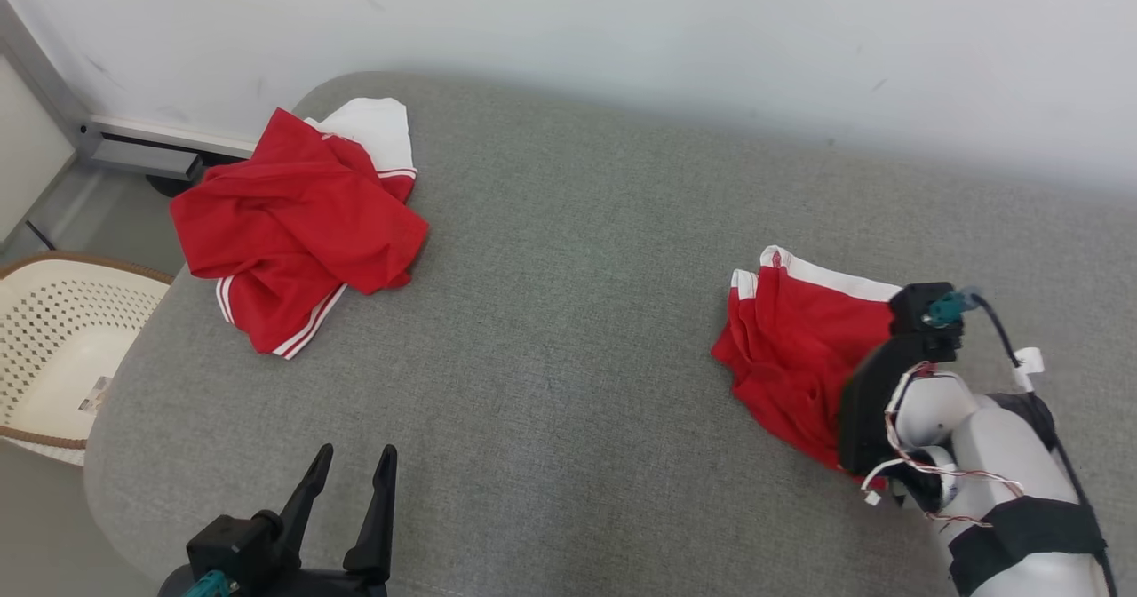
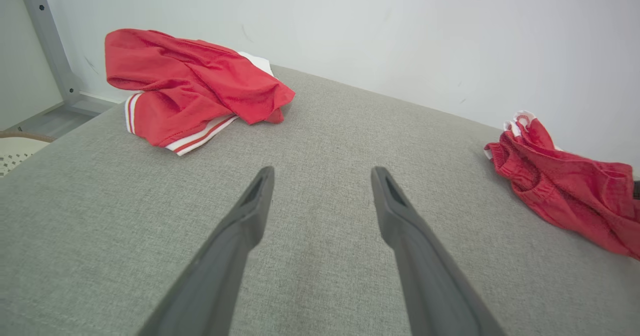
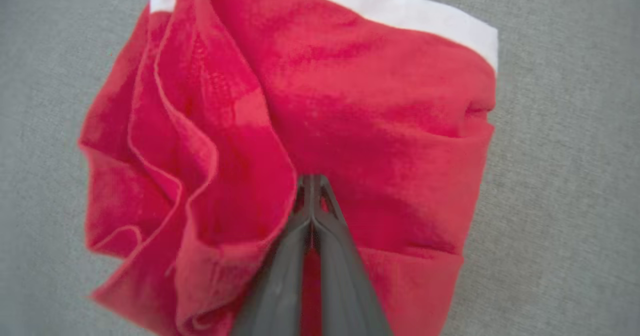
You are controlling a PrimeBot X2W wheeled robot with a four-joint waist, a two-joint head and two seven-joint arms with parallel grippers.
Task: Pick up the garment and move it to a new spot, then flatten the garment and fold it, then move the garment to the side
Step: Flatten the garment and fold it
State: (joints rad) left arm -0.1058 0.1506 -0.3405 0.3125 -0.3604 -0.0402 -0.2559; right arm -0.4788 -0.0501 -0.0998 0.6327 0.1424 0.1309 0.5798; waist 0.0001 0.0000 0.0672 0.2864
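Right claw (image 3: 312, 186): closed tight and empty just over the red shorts (image 1: 791, 348), crumpled at right centre of the head view on the grey padded surface (image 1: 568, 313). Left claw (image 1: 355, 455): spread wide, empty, at lower left over bare fabric. Red-and-white top (image 1: 293, 215): bunched at upper left, well apart from the shorts.

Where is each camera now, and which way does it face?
Head view: up high, looking forward and down over the grey cushion; open left gripper lower left, right forearm lower right.
Left wrist view: low over the cushion, facing the wall along its spread fingers.
Right wrist view: looking down on the red shorts, right gripper shut just over them.
Shared: head and left wrist views both show the crumpled red top and shorts.
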